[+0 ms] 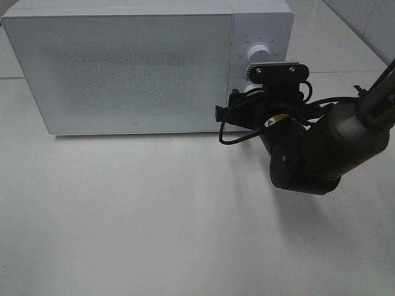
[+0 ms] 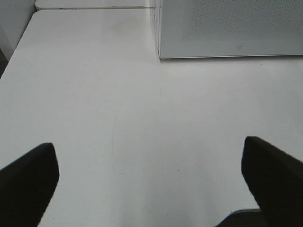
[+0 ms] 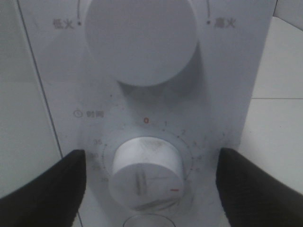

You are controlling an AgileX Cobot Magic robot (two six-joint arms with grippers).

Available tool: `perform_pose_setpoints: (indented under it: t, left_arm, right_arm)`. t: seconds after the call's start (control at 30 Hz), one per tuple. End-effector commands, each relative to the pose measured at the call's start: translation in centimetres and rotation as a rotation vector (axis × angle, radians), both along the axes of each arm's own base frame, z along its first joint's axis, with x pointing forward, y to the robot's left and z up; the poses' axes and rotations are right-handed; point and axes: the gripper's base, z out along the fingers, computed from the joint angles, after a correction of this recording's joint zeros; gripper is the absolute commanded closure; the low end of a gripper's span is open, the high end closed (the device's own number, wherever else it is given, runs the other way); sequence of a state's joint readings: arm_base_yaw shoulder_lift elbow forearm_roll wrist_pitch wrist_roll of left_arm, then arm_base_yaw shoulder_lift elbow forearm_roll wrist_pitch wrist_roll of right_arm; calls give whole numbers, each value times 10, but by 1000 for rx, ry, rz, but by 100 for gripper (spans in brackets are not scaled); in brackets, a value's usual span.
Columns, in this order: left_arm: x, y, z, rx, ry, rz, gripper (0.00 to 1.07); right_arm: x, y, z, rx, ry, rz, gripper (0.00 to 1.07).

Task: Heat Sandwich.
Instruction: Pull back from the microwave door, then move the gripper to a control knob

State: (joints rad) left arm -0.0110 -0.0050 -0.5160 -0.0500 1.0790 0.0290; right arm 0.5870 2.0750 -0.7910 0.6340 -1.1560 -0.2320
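Exterior high view: a boxy white microwave (image 1: 154, 7) stands on a smooth white table (image 1: 154, 216). Its door (image 1: 123, 71) is closed, a flat glossy panel covered in a fine grey dot mesh. A tiny mark near the door's lower edge is too small to read.

The black right arm (image 1: 321, 148) reaches to the control panel (image 1: 265, 24). There the right gripper (image 3: 151, 189) sits with its matte black fingers (image 3: 47, 189) parted on either side of the lower knob (image 3: 147, 177), near it but not touching, gripping nothing. That round white knob carries a short red line. Around it runs a dial with a red 0, then 1 and 2, and 35 and 30 on the far side, beside a clock symbol and the characters 时间.

The larger, plain round knob (image 3: 141, 38) higher on the panel is flanked by 低火 and 高火.

The left gripper (image 2: 149, 165) hangs over bare tabletop near the microwave's corner, fingers spread wide and empty.

The sandwich shows in no view, so where it lies cannot be told.
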Motion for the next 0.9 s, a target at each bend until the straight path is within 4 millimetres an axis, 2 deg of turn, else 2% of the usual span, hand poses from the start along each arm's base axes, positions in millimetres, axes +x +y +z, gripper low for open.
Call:
perform_pose_setpoints:
  t: [0.03,0.07,0.1,0.13,0.17,0.23,0.27,0.3,0.43,0.9]
  left_arm:
    - [-3,-1,0,-8,-26,-1,9]
    - [-3,-1,0,-8,-26,-1,9]
    - [-3,-1,0,-8,-26,-1,9]
    - [-3,-1,0,-8,-26,-1,9]
    - [-3,-1,0,-8,-26,-1,9]
    - [-3,-1,0,-8,-26,-1,9]
    - [-3,-1,0,-8,-26,-1,9]
    - [-3,-1,0,-8,-26,-1,9]
    - [-3,-1,0,-8,-26,-1,9]
    - [-3,-1,0,-8,-26,-1,9]
  right_arm:
    - [2,1,4,5,-26,7,44]
    - [2,1,4,5,-26,7,48]
    - [2,1,4,5,-22,8,59]
    - [2,1,4,5,-20,8,65]
    - [2,1,4,5,-20,8,65]
    - [2,1,4,5,-19,8,80]
    - [2,1,4,5,-19,9,92]
    - [2,1,4,4,-19,10,96]
    - [2,2,4,3,-20,16,103]
    - [2,2,5,67,-37,3,100]
